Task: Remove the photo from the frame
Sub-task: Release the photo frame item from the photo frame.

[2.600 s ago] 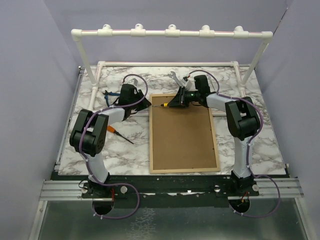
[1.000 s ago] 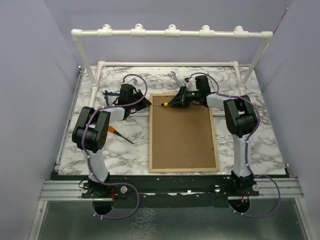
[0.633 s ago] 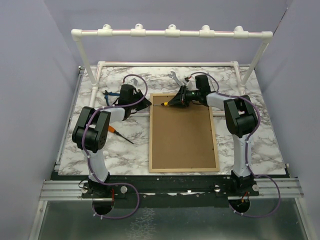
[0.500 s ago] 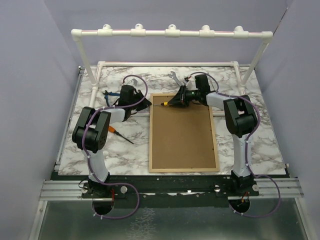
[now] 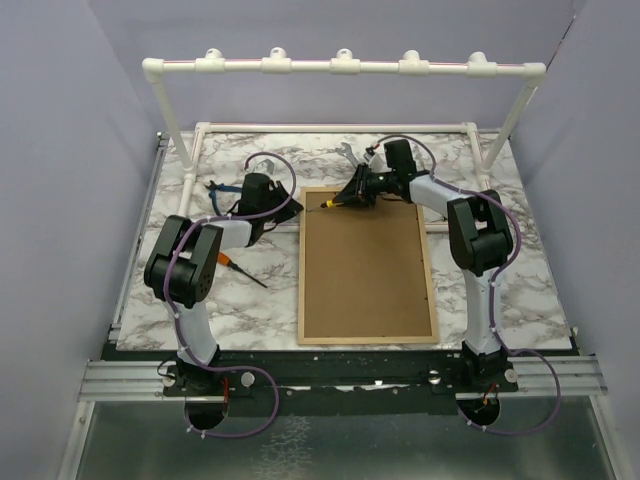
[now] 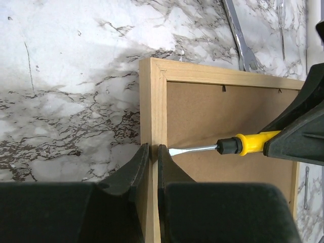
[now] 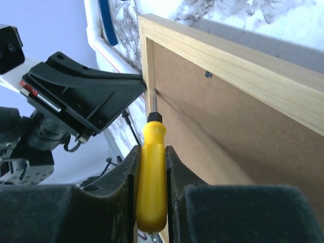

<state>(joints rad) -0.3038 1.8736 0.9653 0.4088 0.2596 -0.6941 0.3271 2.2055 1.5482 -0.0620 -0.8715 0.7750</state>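
Observation:
The frame (image 5: 367,265) lies face down, its brown fibreboard back up and light-wood edging around it. The photo is hidden beneath the back. My left gripper (image 5: 296,208) is shut on the frame's left wooden edge (image 6: 152,111) near the far-left corner, one finger outside and one inside. My right gripper (image 7: 152,149) is shut on a yellow-handled screwdriver (image 7: 151,177). Its blade tip (image 6: 174,151) rests on the back, right against the left gripper's inner finger (image 6: 169,167). In the top view the right gripper (image 5: 350,198) hovers over the frame's far edge.
A white PVC pipe rack (image 5: 340,66) spans the back of the marble table (image 5: 250,300). An orange-handled screwdriver (image 5: 240,268) lies left of the frame. A metal wrench (image 6: 238,35) lies beyond the frame's far edge, and a blue-handled tool (image 5: 215,187) sits behind the left arm.
The right wrist has swung slightly toward the back, turning the yellow screwdriver, with its tip still at the frame's far-left corner. The left gripper and the frame stay put.

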